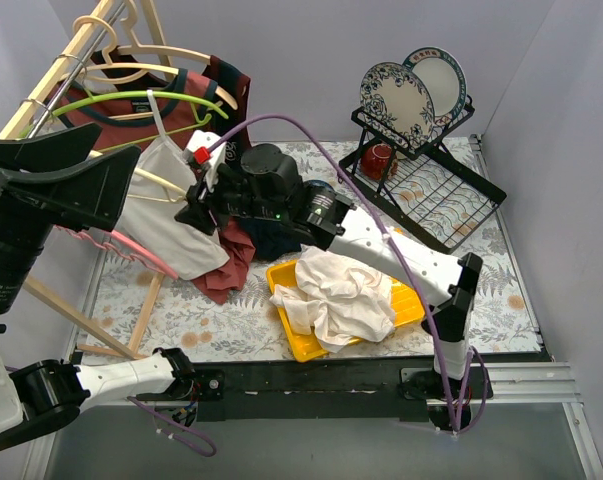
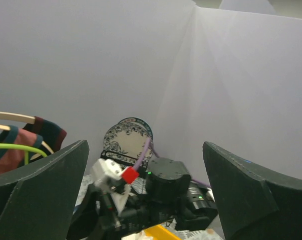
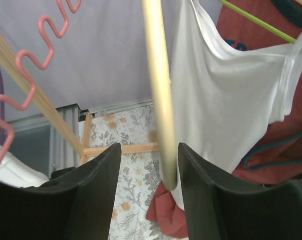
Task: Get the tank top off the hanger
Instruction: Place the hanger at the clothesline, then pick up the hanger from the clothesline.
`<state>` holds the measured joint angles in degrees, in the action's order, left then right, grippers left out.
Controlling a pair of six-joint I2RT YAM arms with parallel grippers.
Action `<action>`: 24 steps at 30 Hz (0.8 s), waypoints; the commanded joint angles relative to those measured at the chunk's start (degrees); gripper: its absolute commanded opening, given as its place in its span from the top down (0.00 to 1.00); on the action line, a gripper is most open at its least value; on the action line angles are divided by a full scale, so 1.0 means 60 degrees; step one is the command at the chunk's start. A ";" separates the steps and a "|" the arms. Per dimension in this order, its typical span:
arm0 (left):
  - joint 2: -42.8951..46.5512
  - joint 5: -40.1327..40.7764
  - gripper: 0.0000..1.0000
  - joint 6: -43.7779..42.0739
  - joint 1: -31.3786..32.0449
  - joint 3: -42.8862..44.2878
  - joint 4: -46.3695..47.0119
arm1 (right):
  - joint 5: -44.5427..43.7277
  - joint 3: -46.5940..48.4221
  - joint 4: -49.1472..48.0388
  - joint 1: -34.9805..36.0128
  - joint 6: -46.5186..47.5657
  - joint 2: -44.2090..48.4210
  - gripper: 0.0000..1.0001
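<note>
Tank top (image 1: 171,225) of white fabric hangs by a strap from a lime-green hanger (image 1: 131,98) on the wooden rack (image 1: 56,70) at the left edge of the floral tabletop (image 1: 231,320). The right gripper (image 3: 149,152) has its jaws partly apart around a pale wooden hanger bar (image 3: 156,75). The cloth lies just outside them, ungripped. The left gripper (image 2: 145,150) hangs raised, jaws wide, holding nothing.
</note>
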<state>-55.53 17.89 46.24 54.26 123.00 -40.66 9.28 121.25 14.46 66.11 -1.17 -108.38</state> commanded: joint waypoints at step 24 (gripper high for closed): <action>-0.0487 0.1105 0.02 -0.0470 0.0024 -0.0475 -0.0576 | 0.3316 0.0343 -0.2731 -0.3195 0.0793 -0.0057 0.20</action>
<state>-56.84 24.03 44.14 54.24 120.49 -43.38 24.64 120.62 4.12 47.68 -0.27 -106.61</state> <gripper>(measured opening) 0.982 0.788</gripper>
